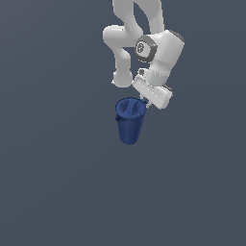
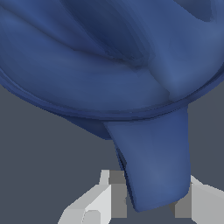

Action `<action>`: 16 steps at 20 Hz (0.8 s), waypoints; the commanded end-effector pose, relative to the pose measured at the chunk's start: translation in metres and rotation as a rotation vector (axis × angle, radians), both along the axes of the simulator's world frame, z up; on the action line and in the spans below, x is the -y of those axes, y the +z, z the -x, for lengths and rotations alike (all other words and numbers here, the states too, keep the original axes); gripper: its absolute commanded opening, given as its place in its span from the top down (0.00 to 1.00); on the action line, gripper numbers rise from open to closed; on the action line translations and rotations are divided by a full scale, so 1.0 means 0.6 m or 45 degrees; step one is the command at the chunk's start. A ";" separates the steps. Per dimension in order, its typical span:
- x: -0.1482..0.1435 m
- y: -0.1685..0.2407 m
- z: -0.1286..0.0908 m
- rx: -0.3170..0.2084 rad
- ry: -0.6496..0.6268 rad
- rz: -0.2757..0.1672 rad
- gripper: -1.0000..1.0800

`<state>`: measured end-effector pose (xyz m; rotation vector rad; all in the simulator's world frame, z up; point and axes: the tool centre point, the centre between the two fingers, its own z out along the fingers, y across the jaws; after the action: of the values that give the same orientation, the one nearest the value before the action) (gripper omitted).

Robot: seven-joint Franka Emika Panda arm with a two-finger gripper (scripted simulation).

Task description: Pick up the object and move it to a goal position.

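Pitcher (image 1: 130, 124): dark blue, tapered, wider at the rim than at the base, upright or nearly so, rim toward the arm. Seen closest in the wrist view, filling most of the frame (image 2: 109, 61), interior folds and curved rim visible, with a blue tab-like part of the rim or handle reaching down between the two pale fingers (image 2: 98, 201). Gripper (image 2: 151, 203) pinching that blue part, one finger on each side, both touching it. In the exterior view, gripper (image 1: 144, 102) meeting the pitcher at the rim on the exterior view's right; fingertips largely hidden behind the rim there. Small nub on the pitcher's rim on the exterior view's left. Just above the pitcher, white hand body tilted, with the wrist joint above that. Farther up from the pitcher, white arm (image 1: 129, 33) bending and leaving the frame at the top. Behind the pitcher, plain dark grey surface (image 1: 53, 182); cannot tell whether the pitcher's base touches it or hangs clear.
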<state>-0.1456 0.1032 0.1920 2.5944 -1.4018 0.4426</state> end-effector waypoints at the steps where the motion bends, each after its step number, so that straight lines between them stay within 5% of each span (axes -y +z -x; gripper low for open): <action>1: 0.000 0.001 0.000 0.000 0.000 -0.001 1.00; 16: -0.089 0.098 -0.023 0.002 -0.004 0.007 1.00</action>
<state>-0.1346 0.1476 0.2400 2.5878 -1.4019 0.4434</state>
